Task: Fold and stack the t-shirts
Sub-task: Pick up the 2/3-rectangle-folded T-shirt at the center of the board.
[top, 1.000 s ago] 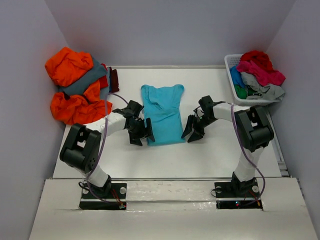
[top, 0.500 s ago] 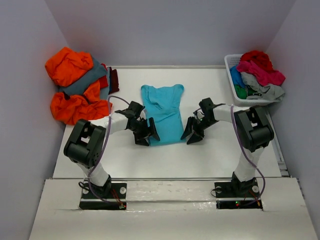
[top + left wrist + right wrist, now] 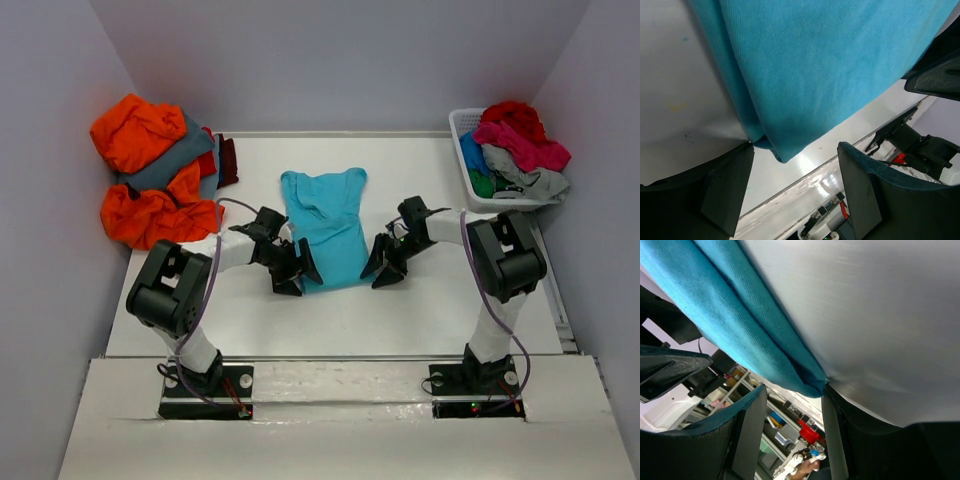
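Observation:
A turquoise t-shirt [image 3: 325, 225] lies folded into a long strip in the middle of the white table [image 3: 420, 310], neck end away from me. My left gripper [image 3: 293, 272] is at its near left corner, jaws open. In the left wrist view that corner [image 3: 775, 150] hangs just inside the mouth of the left gripper [image 3: 795, 195], close to the left finger [image 3: 725, 195]. My right gripper [image 3: 384, 264] is open at the near right corner. In the right wrist view the cloth edge [image 3: 805, 380] touches the tip of one finger [image 3: 840, 440] of the right gripper [image 3: 790, 435].
A heap of orange, slate grey and maroon t-shirts [image 3: 150, 175] lies at the table's far left. A white slatted basket [image 3: 462, 125] at the far right holds red, pink, light grey and green t-shirts [image 3: 520, 145]. Walls close in on both sides.
My left gripper has slid right and in to the shirt's near left corner. My right gripper has edged slightly left toward the near right corner. The shirt lies as before.

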`<state>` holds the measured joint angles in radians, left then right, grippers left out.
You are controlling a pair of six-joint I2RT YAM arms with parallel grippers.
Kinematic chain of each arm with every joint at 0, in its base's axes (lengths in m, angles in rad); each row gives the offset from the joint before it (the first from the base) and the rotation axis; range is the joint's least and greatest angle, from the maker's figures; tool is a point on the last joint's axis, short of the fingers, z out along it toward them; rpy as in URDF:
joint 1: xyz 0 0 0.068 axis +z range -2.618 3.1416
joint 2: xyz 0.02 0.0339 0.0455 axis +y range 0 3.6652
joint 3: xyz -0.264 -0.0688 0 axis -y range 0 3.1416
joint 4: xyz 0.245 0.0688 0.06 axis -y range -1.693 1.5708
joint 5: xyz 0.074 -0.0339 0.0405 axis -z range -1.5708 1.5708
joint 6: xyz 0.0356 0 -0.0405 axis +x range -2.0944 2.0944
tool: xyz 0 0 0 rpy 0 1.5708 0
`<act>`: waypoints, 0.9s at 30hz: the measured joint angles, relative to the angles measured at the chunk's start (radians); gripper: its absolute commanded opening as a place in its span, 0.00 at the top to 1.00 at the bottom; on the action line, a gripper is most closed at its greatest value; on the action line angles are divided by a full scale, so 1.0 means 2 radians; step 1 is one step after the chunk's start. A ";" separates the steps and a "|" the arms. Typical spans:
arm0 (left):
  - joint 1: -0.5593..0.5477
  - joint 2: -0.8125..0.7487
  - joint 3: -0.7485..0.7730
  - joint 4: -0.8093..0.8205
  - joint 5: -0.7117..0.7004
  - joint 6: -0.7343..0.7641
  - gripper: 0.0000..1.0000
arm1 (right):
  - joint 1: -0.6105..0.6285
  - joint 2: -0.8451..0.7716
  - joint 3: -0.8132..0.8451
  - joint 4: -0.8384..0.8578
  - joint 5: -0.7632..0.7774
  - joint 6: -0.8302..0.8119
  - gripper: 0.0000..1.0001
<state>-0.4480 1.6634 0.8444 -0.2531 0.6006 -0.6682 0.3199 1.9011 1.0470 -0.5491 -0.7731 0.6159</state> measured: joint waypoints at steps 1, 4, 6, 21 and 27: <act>0.000 -0.002 -0.002 -0.001 -0.001 0.000 0.18 | 0.000 0.002 0.001 0.000 -0.001 0.001 0.47; 0.000 -0.011 -0.011 -0.006 -0.003 0.001 0.18 | 0.000 0.006 0.004 0.004 -0.004 0.001 0.48; 0.000 -0.015 -0.015 -0.010 -0.004 0.001 0.18 | 0.000 0.006 0.005 0.005 -0.005 0.001 0.49; 0.000 -0.019 -0.018 -0.018 -0.006 0.001 0.18 | 0.000 0.007 0.004 0.013 0.009 0.002 0.50; 0.000 -0.017 -0.018 -0.017 -0.006 0.001 0.18 | 0.000 0.000 0.000 0.012 0.018 0.002 0.50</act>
<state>-0.4480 1.6295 0.8093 -0.2867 0.5896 -0.6666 0.3191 1.9011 1.0466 -0.5247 -0.7368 0.6205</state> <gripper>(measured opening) 0.815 0.500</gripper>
